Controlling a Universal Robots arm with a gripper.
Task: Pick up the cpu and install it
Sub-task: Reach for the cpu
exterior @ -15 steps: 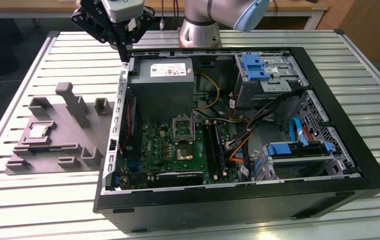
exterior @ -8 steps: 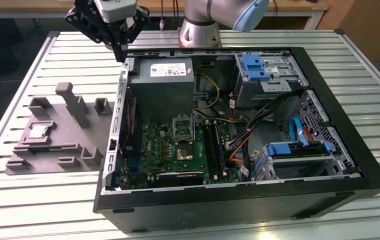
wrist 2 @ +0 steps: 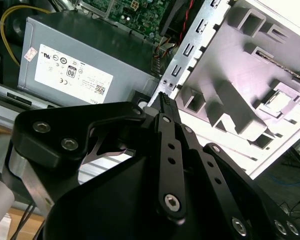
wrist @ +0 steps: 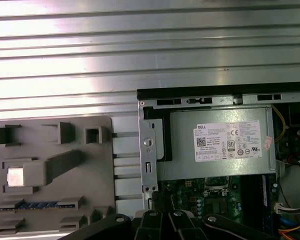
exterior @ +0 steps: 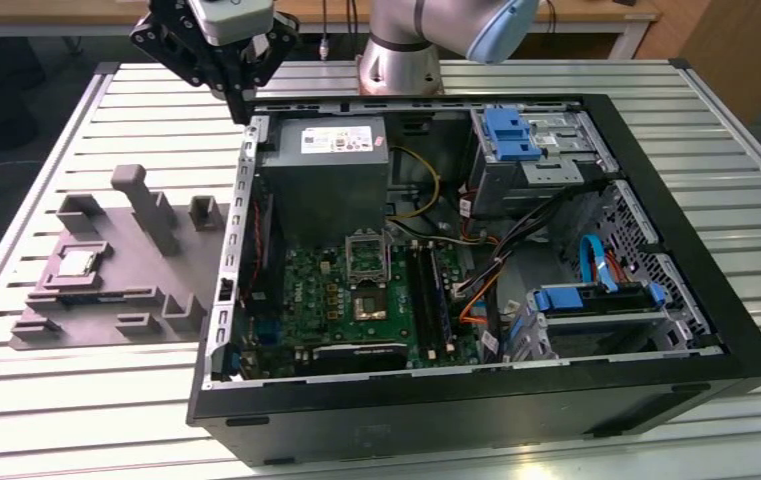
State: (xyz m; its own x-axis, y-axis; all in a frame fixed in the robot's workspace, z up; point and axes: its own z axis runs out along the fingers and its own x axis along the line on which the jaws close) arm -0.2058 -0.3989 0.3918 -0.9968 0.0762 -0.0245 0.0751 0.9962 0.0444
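Note:
The cpu (exterior: 77, 262) is a small silvery square lying in a recess of the grey plastic fixture (exterior: 127, 250), to the exterior view's left of the black computer case (exterior: 700, 290). It also shows as a bright square in both wrist views (wrist 2: 277, 100) (wrist: 16, 176). My gripper (exterior: 241, 108) hangs above the case's back left corner, well away from the cpu. Its fingers (wrist 2: 165, 107) are pressed together with nothing between them. On the motherboard (exterior: 313, 300) the socket (exterior: 371, 305) lies uncovered, with its silver frame (exterior: 365, 255) raised behind it.
A grey power supply (exterior: 327, 175) fills the case's back left, just to the right of my gripper. Drive bays with blue clips (exterior: 511, 135), cables and a blue-handled drive cage (exterior: 594, 300) crowd the exterior view's right side. The slatted metal table (exterior: 87, 400) carries everything. Upright grey posts (exterior: 147, 205) rise from the fixture.

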